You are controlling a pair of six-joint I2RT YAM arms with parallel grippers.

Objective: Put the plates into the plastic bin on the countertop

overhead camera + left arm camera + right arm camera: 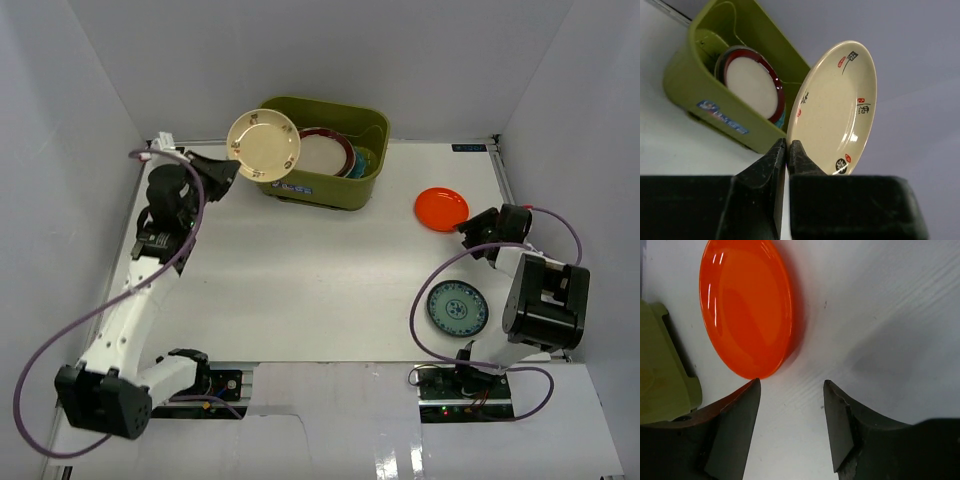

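Note:
My left gripper (226, 167) (787, 146) is shut on the rim of the cream plate (264, 145) (836, 109), holding it tilted in the air just left of the olive-green plastic bin (325, 151) (695, 85). Inside the bin stands a dark-red-rimmed plate (325, 153) (752, 82) with other plates behind it. The orange plate (441, 209) (746, 305) lies flat on the white countertop (320, 270). My right gripper (468, 240) (791, 385) is open just short of it, nothing between its fingers; the left fingertip sits at the plate's edge. A small blue-green patterned plate (457, 307) lies by the right arm.
White walls enclose the countertop on three sides. The right arm's purple cable (425, 300) loops over the counter beside the patterned plate. A corner of the bin (662, 370) shows at the left of the right wrist view.

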